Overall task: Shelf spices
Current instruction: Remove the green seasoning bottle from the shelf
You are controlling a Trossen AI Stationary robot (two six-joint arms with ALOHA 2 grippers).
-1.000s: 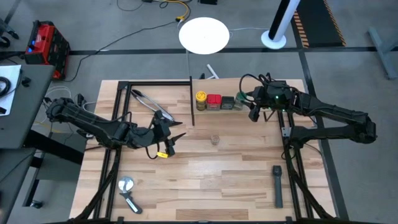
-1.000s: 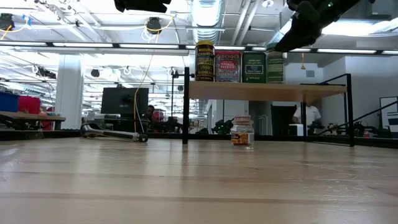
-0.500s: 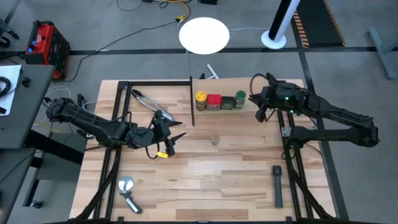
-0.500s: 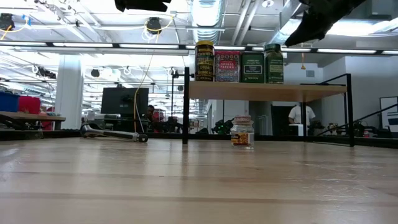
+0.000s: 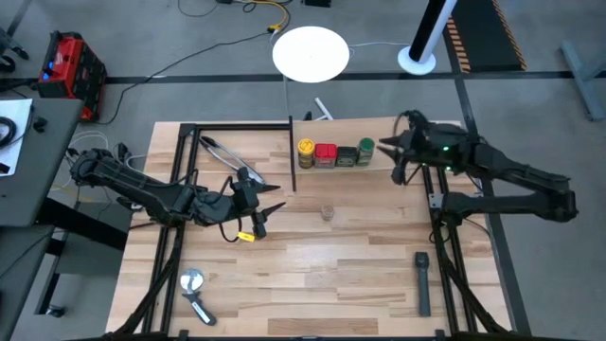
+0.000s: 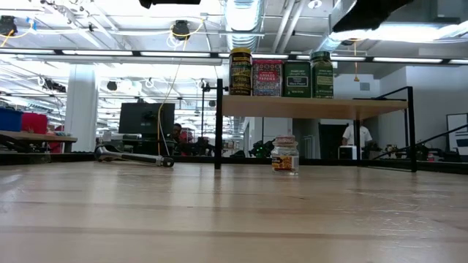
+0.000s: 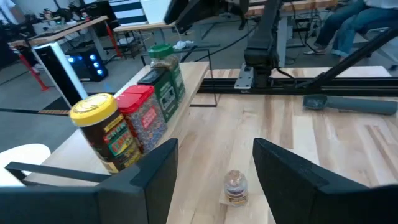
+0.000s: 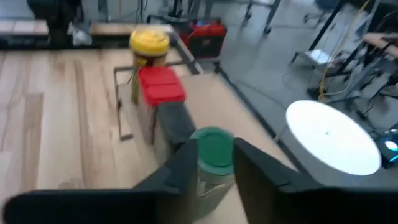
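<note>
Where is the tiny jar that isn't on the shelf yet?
In the high view the small clear jar stands alone mid-table, in front of the shelf, between the two grippers.

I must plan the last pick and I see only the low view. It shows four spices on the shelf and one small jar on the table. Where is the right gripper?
Observer: The right gripper hangs open and empty beside the green-lidded jar, at the right end of the row on the shelf.
Operator: And the left gripper?
Observer: The left gripper is open above the table, to the left of the small clear jar and pointing toward it, not touching it.
Operator: Does anything lie between them?
Observer: Yes, the small clear jar. The metal tongs lie farther back on the left.
</note>
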